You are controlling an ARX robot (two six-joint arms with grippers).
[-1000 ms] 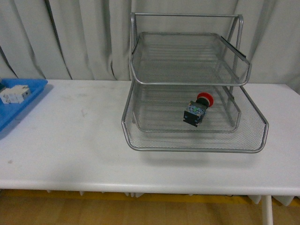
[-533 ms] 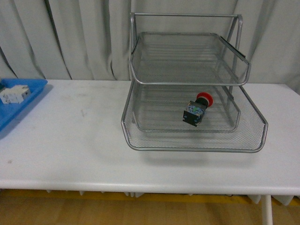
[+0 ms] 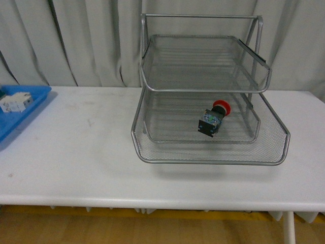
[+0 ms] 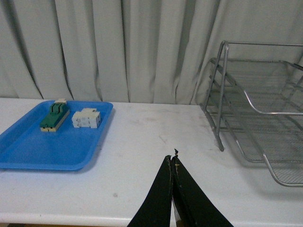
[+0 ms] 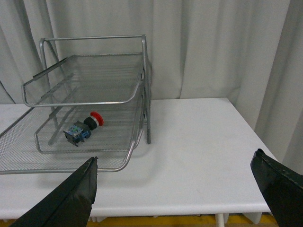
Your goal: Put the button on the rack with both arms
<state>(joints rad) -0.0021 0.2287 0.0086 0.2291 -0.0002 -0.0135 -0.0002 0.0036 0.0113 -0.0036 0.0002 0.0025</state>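
Note:
The button [image 3: 215,118], red cap on a dark blocky body, lies on its side in a lower mesh tier of the silver wire rack [image 3: 210,157]; it also shows in the right wrist view [image 5: 83,127] inside the rack [image 5: 85,101]. Neither arm shows in the front view. My left gripper [image 4: 173,160] is shut and empty, in front of the white table, left of the rack [image 4: 246,101]. My right gripper [image 5: 174,165] is wide open and empty, in front of the table's right part, apart from the rack.
A flat blue tray [image 4: 28,151] at the table's left end holds a green-topped block [image 4: 53,116] and a white block [image 4: 85,118]; it shows in the front view [image 3: 28,112] too. Grey curtains hang behind. The table's front edge is close.

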